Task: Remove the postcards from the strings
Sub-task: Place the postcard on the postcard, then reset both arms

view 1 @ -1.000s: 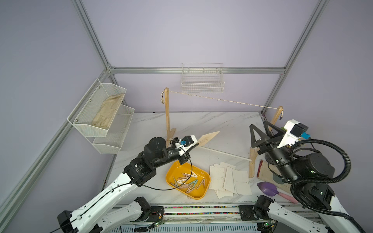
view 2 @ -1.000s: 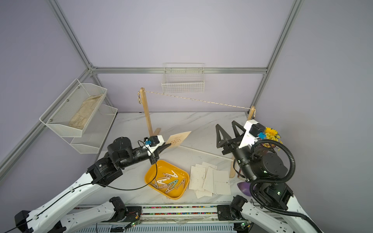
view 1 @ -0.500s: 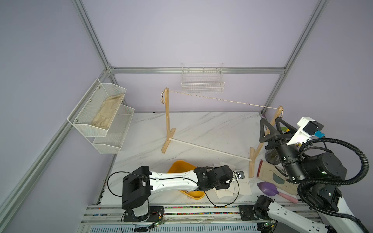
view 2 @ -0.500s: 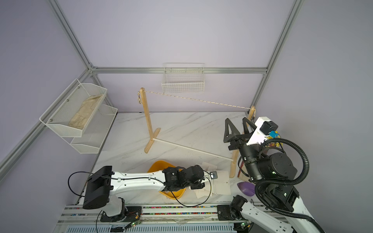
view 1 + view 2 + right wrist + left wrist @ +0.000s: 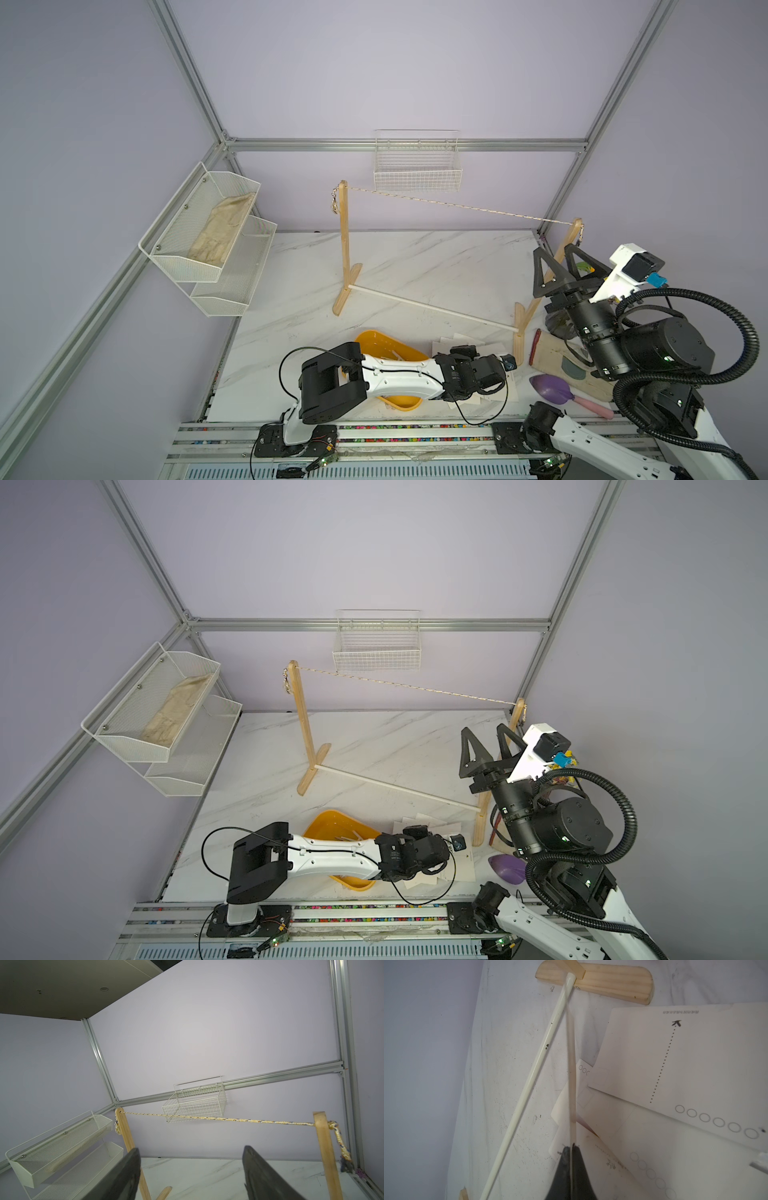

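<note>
One postcard sits pinched in left end effector; right end effector gapes empty.

Taut string, postcards overlapping flat, one held

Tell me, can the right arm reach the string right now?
Probably yes: the right gripper stands open, pointed up at the string, with nothing between them in its wrist view.

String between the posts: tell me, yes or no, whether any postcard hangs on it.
No, the string runs bare between the wooden posts, with no card clipped on it.
</note>
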`<act>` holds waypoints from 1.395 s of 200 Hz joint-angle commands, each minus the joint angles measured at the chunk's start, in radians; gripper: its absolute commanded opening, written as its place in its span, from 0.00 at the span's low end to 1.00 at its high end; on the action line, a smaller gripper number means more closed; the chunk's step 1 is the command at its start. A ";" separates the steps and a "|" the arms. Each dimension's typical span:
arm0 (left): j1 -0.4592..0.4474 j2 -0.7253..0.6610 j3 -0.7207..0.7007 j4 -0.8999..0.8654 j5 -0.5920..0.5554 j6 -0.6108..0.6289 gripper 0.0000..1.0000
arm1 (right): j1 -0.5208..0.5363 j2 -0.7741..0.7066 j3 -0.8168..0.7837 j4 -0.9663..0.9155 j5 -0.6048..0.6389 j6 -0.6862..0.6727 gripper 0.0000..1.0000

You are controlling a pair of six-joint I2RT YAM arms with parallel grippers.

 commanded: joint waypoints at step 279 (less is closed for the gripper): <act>1.014 -1.265 -0.702 0.161 0.123 -0.325 1.00 | -0.053 0.309 -0.688 0.431 -0.208 -0.022 0.93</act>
